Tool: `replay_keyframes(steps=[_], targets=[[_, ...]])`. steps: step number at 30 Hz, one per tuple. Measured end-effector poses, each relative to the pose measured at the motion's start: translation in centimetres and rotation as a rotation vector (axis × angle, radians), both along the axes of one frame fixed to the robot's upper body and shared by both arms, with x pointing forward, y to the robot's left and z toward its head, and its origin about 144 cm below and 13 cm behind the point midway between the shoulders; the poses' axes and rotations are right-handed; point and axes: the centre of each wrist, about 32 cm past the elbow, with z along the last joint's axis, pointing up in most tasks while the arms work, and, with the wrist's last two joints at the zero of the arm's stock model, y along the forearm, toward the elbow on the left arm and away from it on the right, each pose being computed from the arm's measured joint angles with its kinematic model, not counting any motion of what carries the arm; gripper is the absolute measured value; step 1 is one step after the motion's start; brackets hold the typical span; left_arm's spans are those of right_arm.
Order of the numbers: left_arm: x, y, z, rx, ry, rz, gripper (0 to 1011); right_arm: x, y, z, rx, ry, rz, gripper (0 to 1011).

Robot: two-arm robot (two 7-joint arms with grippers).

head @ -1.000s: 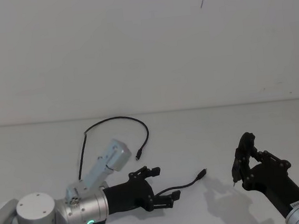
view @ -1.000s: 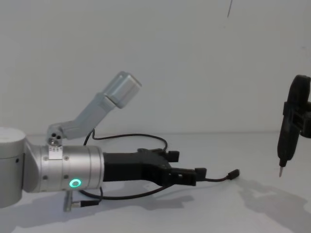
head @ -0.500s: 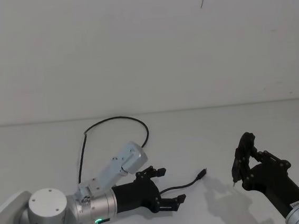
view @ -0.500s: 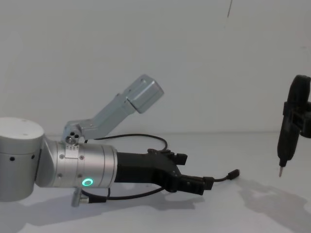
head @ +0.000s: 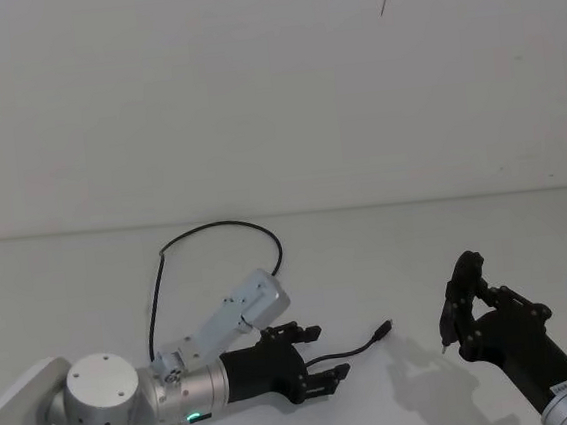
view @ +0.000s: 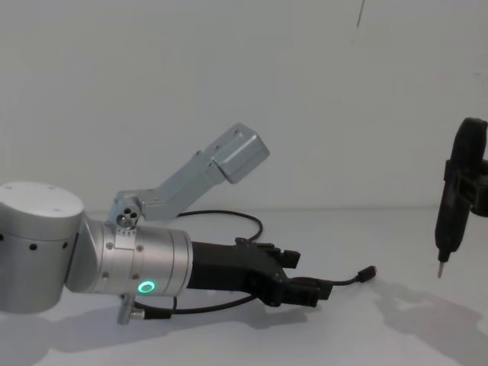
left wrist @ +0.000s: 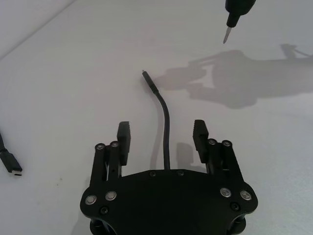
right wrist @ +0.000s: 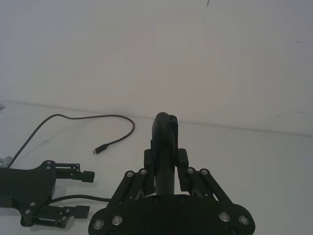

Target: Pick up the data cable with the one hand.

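The data cable (head: 219,224) is thin and black and loops across the white table. One plug (head: 383,330) lies right of my left gripper (head: 322,352). That gripper, on the silver arm with the green ring, is low over the table and open. In the left wrist view the cable (left wrist: 164,110) runs out between the spread fingers of the left gripper (left wrist: 162,132), and I cannot tell whether they touch it. The cable's other plug (head: 262,297) lies behind the arm. My right gripper (head: 473,300) hangs at the right, shut on a dark pen-like tool (right wrist: 164,142).
The white tabletop (head: 418,250) meets a plain white wall behind. The tool's tip (left wrist: 226,36) hangs above the table beyond the cable's plug. A short wire with a silver plug (view: 126,314) hangs under the left arm.
My left arm has slid right along the cable, and its gripper now sits closer to the plug, still open. The right arm has not moved.
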Motion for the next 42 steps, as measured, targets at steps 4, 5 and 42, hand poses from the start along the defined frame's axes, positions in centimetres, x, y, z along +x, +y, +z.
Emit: replay_keyframes(steps=[4,5,42], targets=[[0.04,-0.13,-0.01,0.006,0.004,0.004,660,0.00,0.00,0.00,0.000,0.000,0.000,269],[0.07,-0.16,-0.01,0.009,0.005,0.005,629,0.00,0.00,0.00,0.000,0.000,0.000,269],[-0.72,0.53,0.93,-0.044,-0.004,-0.013,42,0.00,0.00,0.00,0.000,0.000,0.000,269]])
